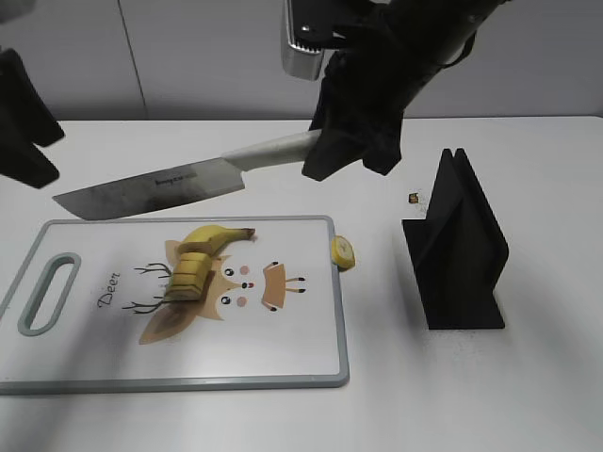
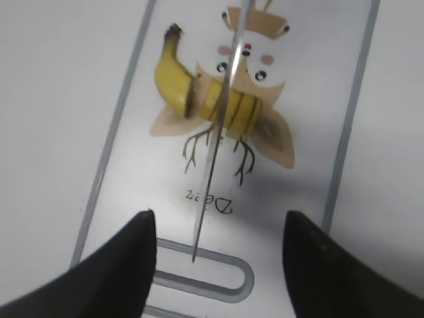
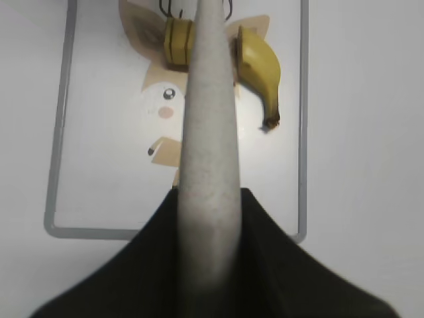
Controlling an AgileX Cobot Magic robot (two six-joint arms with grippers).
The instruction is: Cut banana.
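A banana (image 1: 201, 257) lies on the white cutting board (image 1: 283, 348), partly cut into several slices at its lower end; it also shows in the left wrist view (image 2: 199, 93) and the right wrist view (image 3: 255, 63). My right gripper (image 1: 353, 155) is shut on the grey handle of a large knife (image 1: 155, 186), holding the blade in the air above the board's far edge. The handle (image 3: 209, 152) runs down the middle of the right wrist view. My left gripper (image 2: 215, 255) is open and empty, above the board's handle slot at the left.
A cut banana end (image 1: 343, 251) lies on the table just right of the board. A black knife stand (image 1: 457, 245) stands at the right. A small dark bit (image 1: 415, 198) lies near it. The board's handle slot (image 1: 52, 292) is at the left.
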